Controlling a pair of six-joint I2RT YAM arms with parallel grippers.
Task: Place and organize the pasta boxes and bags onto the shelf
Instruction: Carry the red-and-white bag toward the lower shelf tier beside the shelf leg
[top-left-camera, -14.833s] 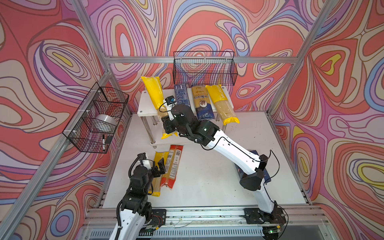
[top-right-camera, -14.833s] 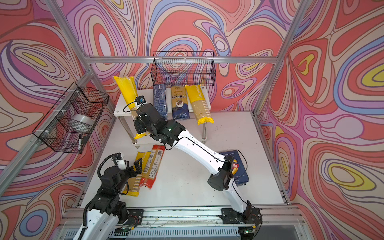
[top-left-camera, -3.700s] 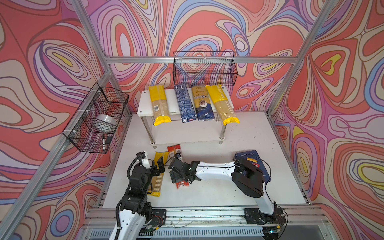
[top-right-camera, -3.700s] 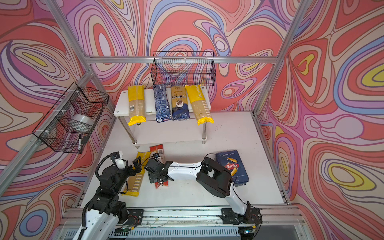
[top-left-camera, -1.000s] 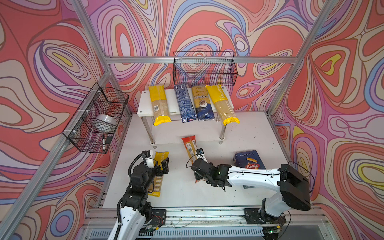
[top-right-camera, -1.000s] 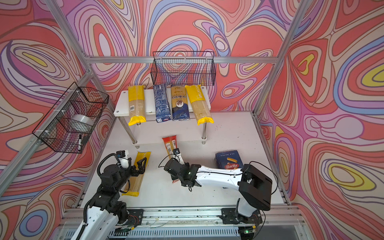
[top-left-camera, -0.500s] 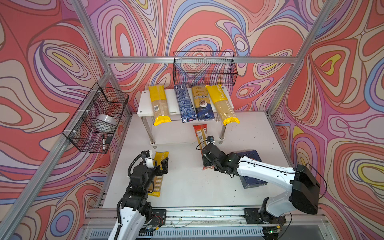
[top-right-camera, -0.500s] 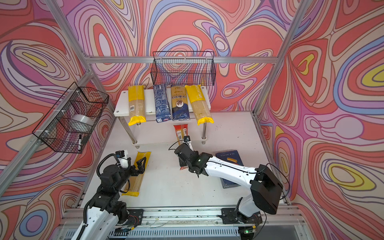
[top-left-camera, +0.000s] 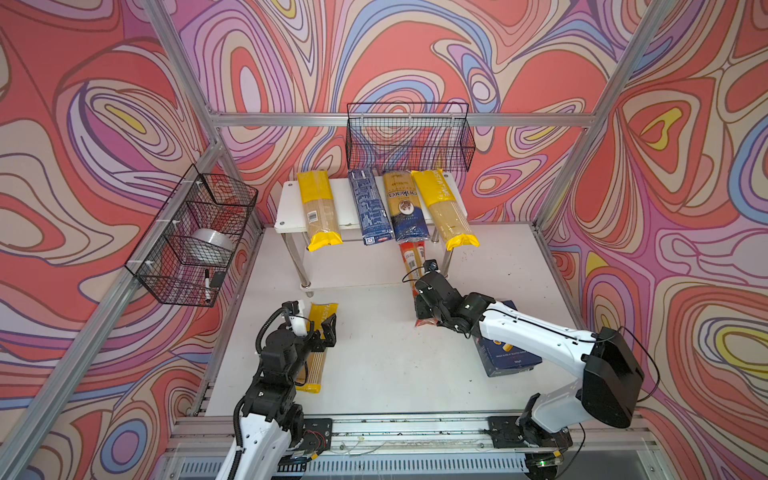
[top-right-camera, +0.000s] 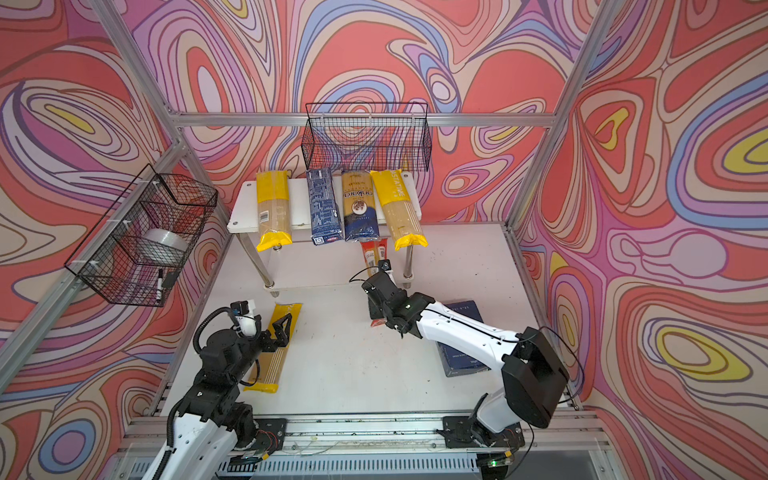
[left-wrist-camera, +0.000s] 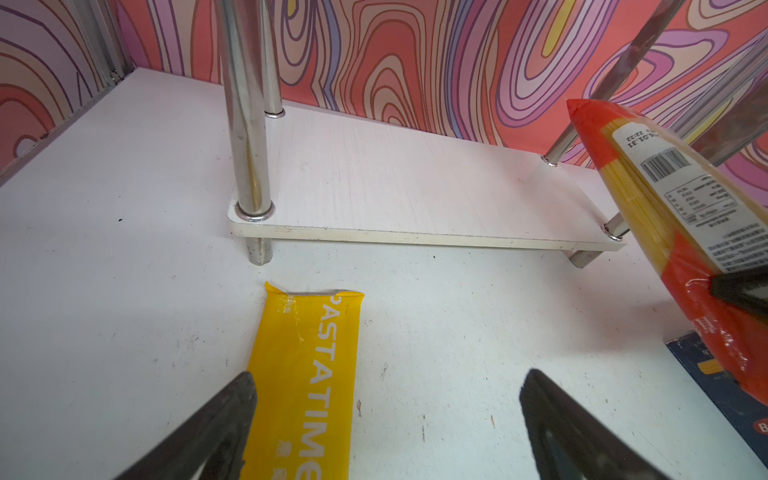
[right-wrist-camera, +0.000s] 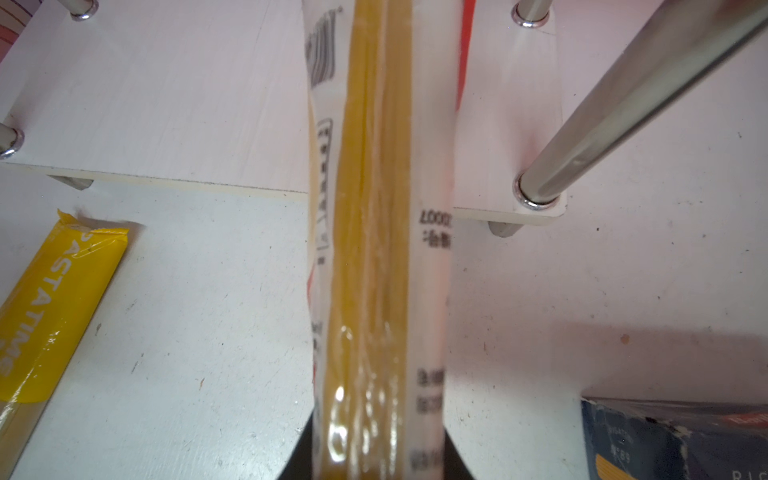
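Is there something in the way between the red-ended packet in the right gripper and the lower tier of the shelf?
Nothing visible blocks it. The lower tier looks bare, and the red-ended packet, held in the right gripper, reaches over its front edge. The chrome leg stands close beside it, not across its path.

Room under the shelf (top-left-camera: 286, 208)
Lower tier (top-left-camera: 353, 266) bare across mid-frame; red-ended packet (top-left-camera: 411, 257) and chrome leg (top-left-camera: 447, 259) (just beside each other) crowd its right end.
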